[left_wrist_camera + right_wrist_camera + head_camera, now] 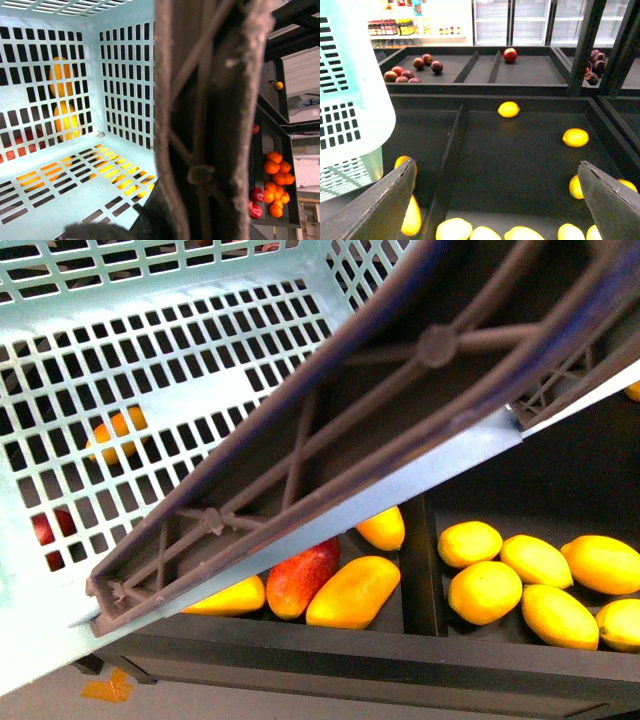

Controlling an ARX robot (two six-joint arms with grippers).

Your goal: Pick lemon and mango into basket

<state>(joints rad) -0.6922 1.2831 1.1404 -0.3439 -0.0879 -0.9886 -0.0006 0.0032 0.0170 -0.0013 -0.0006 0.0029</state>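
Observation:
The pale teal basket hangs tilted and fills the upper left of the front view, its brown handle crossing the frame. My left gripper is shut on that handle; the slotted inside of the basket holds nothing. Under it an orange-yellow mango lies in the left bin beside a dark red mango. Several lemons lie in the right bin. My right gripper is open above the lemon bin, with lemons below it and a mango by its finger.
A dark divider separates the mango and lemon bins. More lemons lie scattered deeper in the bin. The shelf behind holds dark red fruits and a red apple. Oranges fill a side bin.

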